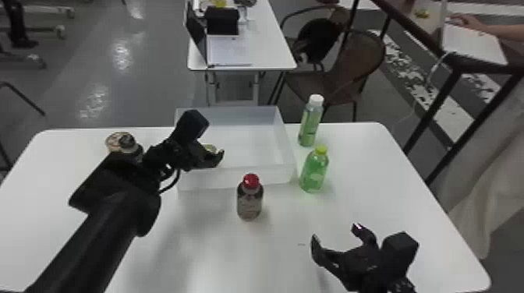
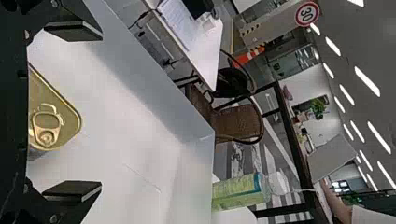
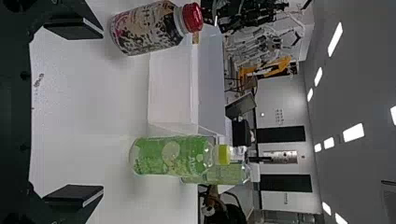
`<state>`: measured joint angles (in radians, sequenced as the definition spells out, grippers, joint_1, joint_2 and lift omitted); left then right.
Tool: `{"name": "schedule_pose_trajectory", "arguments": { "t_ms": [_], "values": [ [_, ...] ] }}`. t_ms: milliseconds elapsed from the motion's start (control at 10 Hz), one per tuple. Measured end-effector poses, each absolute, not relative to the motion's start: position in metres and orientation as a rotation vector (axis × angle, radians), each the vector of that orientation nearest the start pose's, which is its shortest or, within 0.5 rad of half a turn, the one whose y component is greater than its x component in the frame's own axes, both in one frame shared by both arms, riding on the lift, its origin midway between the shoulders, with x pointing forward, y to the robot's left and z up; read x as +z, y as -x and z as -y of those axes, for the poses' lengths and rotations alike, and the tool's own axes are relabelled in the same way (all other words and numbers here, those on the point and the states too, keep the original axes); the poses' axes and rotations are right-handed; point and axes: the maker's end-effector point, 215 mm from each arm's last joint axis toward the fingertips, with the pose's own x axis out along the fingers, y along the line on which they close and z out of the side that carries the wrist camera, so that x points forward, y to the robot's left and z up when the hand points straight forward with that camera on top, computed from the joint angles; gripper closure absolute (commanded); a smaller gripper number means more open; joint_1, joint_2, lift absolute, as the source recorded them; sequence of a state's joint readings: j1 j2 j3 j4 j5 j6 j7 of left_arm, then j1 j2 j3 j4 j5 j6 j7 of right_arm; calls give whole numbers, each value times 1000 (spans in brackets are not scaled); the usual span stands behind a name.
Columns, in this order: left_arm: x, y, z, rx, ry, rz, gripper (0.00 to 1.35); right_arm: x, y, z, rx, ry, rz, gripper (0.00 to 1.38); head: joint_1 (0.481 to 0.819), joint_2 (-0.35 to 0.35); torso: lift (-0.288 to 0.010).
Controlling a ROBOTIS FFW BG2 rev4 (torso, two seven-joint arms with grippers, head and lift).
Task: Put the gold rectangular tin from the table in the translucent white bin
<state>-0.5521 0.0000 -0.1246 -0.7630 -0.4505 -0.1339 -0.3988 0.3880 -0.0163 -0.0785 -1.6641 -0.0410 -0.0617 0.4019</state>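
In the head view, has the left claw (image 1: 216, 155) hanging over the left part of the translucent white bin (image 1: 238, 178), with a bit of the gold tin (image 1: 210, 148) peeking out behind it, within the bin walls. Also has the right claw (image 1: 335, 232) out over the near right part of the table (image 1: 393, 167), fingers wide apart and nothing between them. Shows the red-capped bottle (image 1: 249, 200) upright just in front of the bin, then the yellow-capped green bottle (image 1: 314, 171) and the white-capped green bottle (image 1: 310, 122) upright to the right of it. Shows a round can (image 1: 113, 142) and a dark-capped bottle (image 1: 128, 145) to the left of the bin, partly behind the left arm.

In the left wrist view, shows the left claw wide, with the tin inside the bin, between the fingers and apart from both, pull tab (image 2: 46, 127) facing the camera. Beyond the bin wall, shows the white-capped green bottle.

In the right wrist view, shows the right claw wide and empty, with the red-capped bottle and both green bottles farther off, near the bin.
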Motion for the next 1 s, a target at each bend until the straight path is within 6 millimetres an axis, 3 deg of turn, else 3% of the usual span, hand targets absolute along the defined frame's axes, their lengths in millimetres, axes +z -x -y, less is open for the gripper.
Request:
{"name": "schedule_pose_trajectory", "arguments": {
  "t_ms": [200, 400, 700, 1000],
  "values": [
    [-404, -677, -101, -528, -394, -138, 159, -469, -440, 197, 321, -44, -222, 122, 695, -95, -58],
    [-388, -646, -147, -404, -287, -71, 159, -468, -440, 197, 321, -41, -221, 122, 695, -64, -58],
    [-399, -565, -227, -201, -103, -33, 159, -462, -441, 203, 312, -22, -212, 124, 695, 19, -58],
    [-435, -471, -294, -25, -7, -79, 160, -458, -439, 215, 282, -5, -211, 124, 695, 88, -58]
  ]
}}
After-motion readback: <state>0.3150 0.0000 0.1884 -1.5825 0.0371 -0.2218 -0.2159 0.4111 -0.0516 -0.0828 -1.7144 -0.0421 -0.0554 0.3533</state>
